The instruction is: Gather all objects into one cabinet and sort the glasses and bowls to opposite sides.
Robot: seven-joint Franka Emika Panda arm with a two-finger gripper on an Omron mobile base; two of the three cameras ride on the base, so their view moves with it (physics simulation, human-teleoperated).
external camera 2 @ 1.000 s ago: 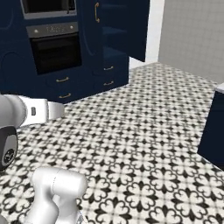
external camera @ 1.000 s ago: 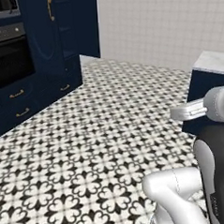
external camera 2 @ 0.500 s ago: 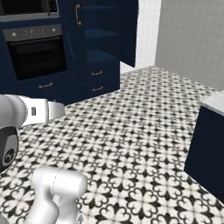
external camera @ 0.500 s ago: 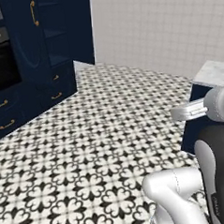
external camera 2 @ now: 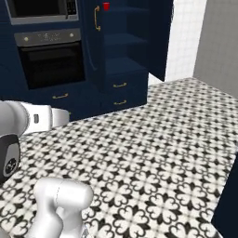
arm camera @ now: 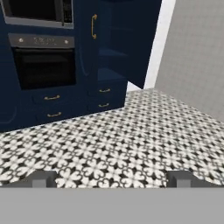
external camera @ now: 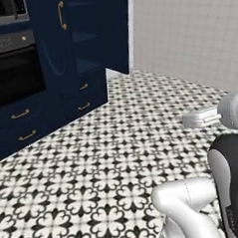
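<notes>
The whole scene has slid sideways since the earlier frame, bringing the tall navy cupboard (external camera 2: 132,51) nearer. A small glossy red cup (external camera 2: 106,6) sits on its top shelf. The claw (arm camera: 111,178) hangs empty, fingers wide apart, above the patterned floor (arm camera: 131,140).

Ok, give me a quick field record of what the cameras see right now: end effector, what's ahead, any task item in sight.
end effector: open, fingertips wide apart, nothing between them
held item: none
ahead: tall navy cupboard, door open, shelves and drawers with brass pulls
task item in sight: red cup on the cupboard's top visible shelf
beside cupboard: built-in oven, dark door shut
floor: black-and-white patterned tiles, bare between robot and cupboard
right side: grey wall
</notes>
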